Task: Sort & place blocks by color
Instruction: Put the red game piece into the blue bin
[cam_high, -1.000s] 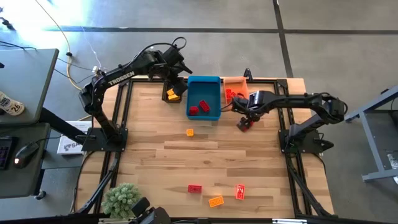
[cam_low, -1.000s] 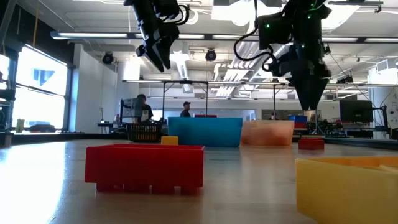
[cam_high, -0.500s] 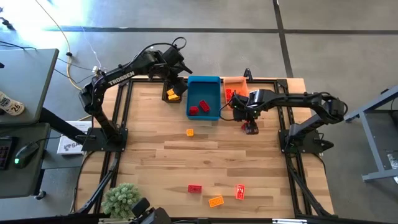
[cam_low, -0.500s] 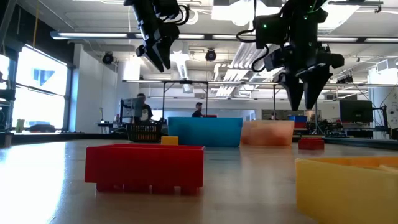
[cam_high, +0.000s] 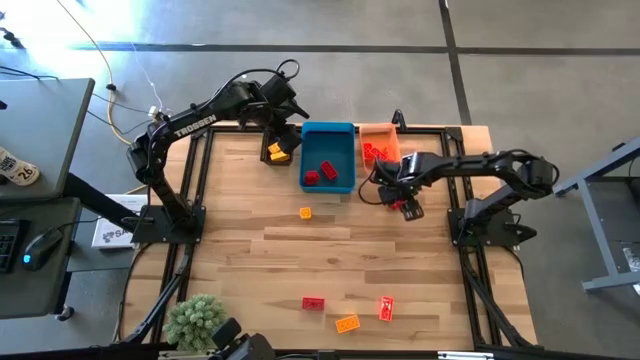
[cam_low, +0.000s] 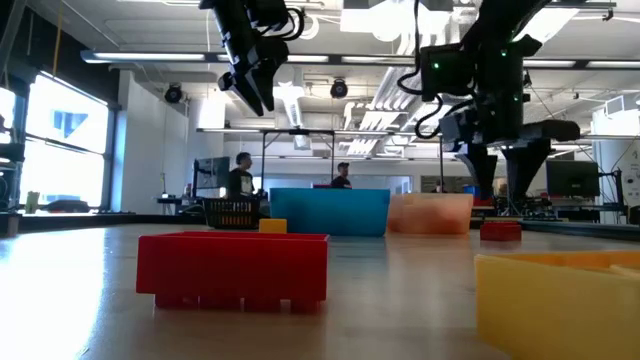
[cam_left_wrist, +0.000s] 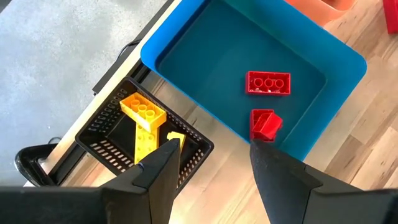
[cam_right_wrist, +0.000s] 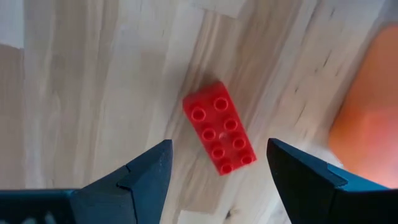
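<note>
Two dark arms work over a pale wooden plank surface (cam_high: 330, 255) framed with black rails, standing on a grey concrete floor. At its far edge sit three bins side by side: a black mesh bin (cam_high: 277, 148) holding yellow blocks (cam_left_wrist: 144, 121), a blue bin (cam_high: 329, 135) holding two red blocks (cam_high: 320, 173), and an orange bin (cam_high: 379, 133) with red pieces in it.

The right hand (cam_high: 393, 190) hangs low over the surface just in front of the orange bin, its fingers spread wide with nothing between them; a red eight-stud block (cam_right_wrist: 219, 126) lies flat on the wood directly below the gap. The left hand (cam_left_wrist: 210, 163) hovers above the seam between the black bin and the blue bin, fingers apart and empty.

A small orange block (cam_high: 305, 212) lies alone mid-surface. Near the front edge lie a red block (cam_high: 313, 303), an orange block (cam_high: 347, 323) and another red block (cam_high: 386, 308).

A small potted plant (cam_high: 194, 320) stands at the front left corner. Beyond the surface the low view shows an open hall with ceiling lights, large windows and two people (cam_low: 243, 176) in the distance. The left arm carries white lettering reading "TROSSEN" (cam_high: 195, 126).
</note>
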